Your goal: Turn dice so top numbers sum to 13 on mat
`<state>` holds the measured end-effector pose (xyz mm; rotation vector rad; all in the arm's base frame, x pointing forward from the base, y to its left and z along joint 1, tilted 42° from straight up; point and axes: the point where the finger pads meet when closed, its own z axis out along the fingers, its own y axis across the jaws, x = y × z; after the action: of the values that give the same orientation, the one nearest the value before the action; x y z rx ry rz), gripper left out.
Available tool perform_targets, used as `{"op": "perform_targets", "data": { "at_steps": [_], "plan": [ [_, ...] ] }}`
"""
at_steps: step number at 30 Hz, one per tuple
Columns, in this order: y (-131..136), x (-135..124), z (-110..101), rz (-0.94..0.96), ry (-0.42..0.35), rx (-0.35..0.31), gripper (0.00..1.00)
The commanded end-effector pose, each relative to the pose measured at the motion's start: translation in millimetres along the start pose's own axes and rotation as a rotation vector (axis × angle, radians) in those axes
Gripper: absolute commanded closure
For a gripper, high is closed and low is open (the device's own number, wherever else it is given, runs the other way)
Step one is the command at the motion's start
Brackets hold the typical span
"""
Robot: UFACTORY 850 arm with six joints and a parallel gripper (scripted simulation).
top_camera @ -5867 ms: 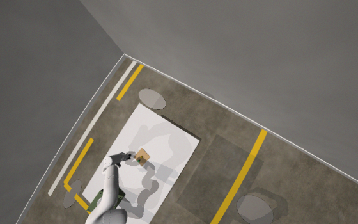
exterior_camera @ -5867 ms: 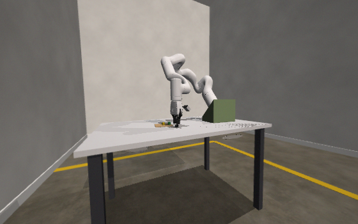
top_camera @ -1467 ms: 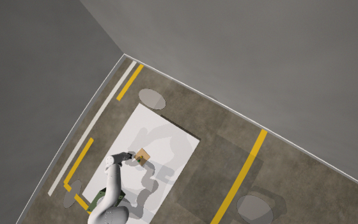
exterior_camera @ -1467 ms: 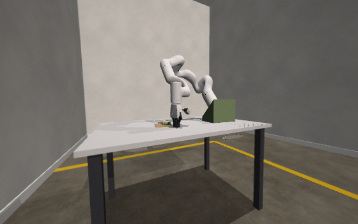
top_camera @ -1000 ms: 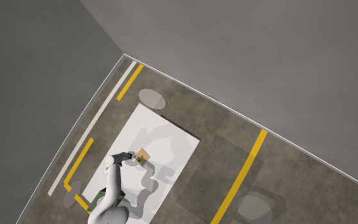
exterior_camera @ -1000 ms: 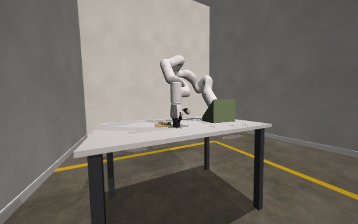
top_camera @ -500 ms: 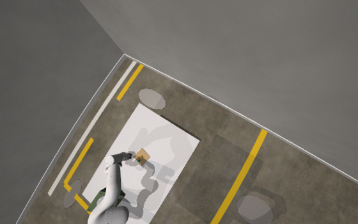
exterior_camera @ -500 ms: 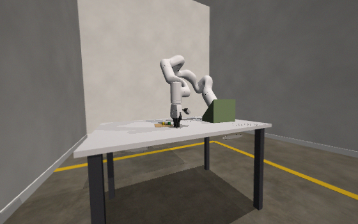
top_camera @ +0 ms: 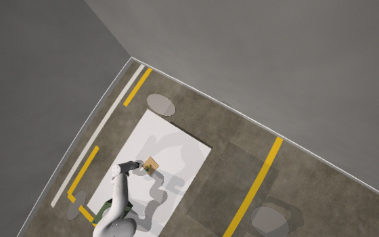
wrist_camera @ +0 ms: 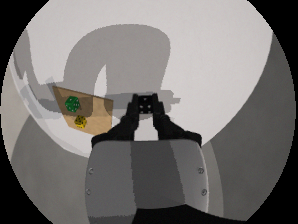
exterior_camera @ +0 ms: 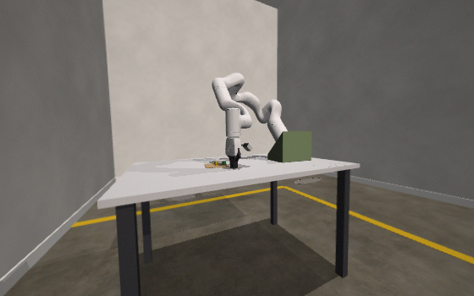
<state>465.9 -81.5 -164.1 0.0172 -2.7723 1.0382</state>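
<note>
My gripper (top_camera: 138,165) (exterior_camera: 234,167) (wrist_camera: 145,101) is shut on the black die (wrist_camera: 145,103), with a fingertip against each side of it. The die has white pips, too small to count surely. It is at table level, off the mat. The tan mat (top_camera: 151,160) (exterior_camera: 210,166) (wrist_camera: 102,119) lies flat beside the gripper, to its left in the wrist view. On it stand a green die (top_camera: 147,170) (exterior_camera: 223,162) (wrist_camera: 72,104) and a yellow die (top_camera: 149,166) (exterior_camera: 216,163) (wrist_camera: 80,121), close together but apart. Their top numbers are hard to read.
The mat and dice are on the white table (top_camera: 182,139) (exterior_camera: 151,182). A green block (exterior_camera: 297,146) stands by the arm's base, well away from the mat. Shadows of the arm fall across the table and part of the mat.
</note>
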Motion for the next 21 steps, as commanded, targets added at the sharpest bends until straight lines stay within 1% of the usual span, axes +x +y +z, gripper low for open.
{"op": "perform_targets", "data": {
  "at_steps": [1, 14, 17, 20, 21],
  "plan": [
    [0, -1, -1, 0.000, -0.002, 0.000, 0.85],
    [0, -1, -1, 0.000, -0.002, 0.000, 0.85],
    [0, -1, -7, 0.000, -0.002, 0.000, 0.85],
    [0, -1, -22, 0.000, -0.002, 0.000, 0.85],
    [0, -1, -22, 0.000, -0.002, 0.000, 0.85]
  ]
}}
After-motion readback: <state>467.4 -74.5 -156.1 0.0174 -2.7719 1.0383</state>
